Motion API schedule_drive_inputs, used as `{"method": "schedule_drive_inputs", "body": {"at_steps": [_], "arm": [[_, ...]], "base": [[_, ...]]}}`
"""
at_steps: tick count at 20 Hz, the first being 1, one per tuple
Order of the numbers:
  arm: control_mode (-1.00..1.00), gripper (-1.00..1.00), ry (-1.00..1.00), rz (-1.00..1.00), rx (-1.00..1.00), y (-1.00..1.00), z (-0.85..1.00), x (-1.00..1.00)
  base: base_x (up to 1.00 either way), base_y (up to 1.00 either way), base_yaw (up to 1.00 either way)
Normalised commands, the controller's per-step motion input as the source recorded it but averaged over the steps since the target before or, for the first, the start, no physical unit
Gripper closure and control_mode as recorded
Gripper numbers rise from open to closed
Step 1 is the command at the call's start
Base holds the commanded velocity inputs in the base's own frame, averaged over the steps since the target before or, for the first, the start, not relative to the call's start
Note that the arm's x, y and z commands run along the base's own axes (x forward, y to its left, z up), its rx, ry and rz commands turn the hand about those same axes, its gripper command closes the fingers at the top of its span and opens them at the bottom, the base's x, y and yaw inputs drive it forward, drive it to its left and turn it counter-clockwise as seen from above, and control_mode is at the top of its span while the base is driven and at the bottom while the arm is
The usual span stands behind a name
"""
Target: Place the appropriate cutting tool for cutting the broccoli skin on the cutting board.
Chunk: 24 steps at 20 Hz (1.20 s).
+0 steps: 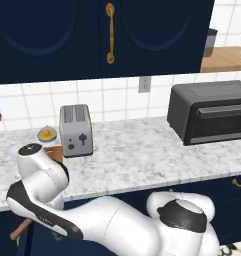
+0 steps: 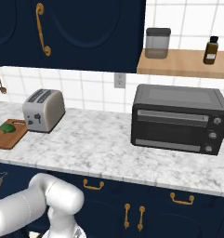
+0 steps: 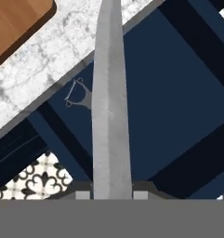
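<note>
- The knife (image 3: 111, 102) is clamped between the gripper's (image 3: 112, 195) fingertips, blade pointing away, off the counter edge beside the cutting board (image 3: 13, 23).
- The broccoli (image 2: 7, 128) sits on the board.
- Risk: the long blade could strike the marble counter (image 3: 43, 74) edge and twist loose.
- A peeler (image 3: 77, 95) hangs below the counter.

1 knife (image 3: 111, 102) | 1 peeler (image 3: 77, 95) | 1 board (image 2: 9, 135) | 1 broccoli (image 2: 7, 128) | 1 toaster (image 1: 75, 130) | 1 oven (image 2: 178, 119)

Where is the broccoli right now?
The broccoli sits on the cutting board at the counter's left end in the right base view, beside the toaster.
</note>
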Motion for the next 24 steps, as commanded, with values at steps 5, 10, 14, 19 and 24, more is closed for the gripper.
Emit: {"method": "schedule_drive_inputs", "body": {"at_steps": [5, 10, 14, 19, 24], "arm": [[-1.00, 1.00, -0.01, -0.05, 0.00, 0.00, 0.00, 0.70], [-1.00, 1.00, 0.00, -0.07, 0.00, 0.00, 0.00, 0.79], [-1.00, 1.00, 0.00, -0.09, 0.00, 0.07, 0.00, 0.72], [-1.00, 1.00, 0.00, -0.08, 0.00, 0.22, 0.00, 0.71], [-1.00, 1.00, 0.00, -0.05, -0.01, 0.18, -0.11, 0.61]], "base": [[0.00, 0.00, 0.00], [0.00, 0.00, 0.00], [0.00, 0.00, 0.00], [0.00, 0.00, 0.00], [0.00, 0.00, 0.00]]}}
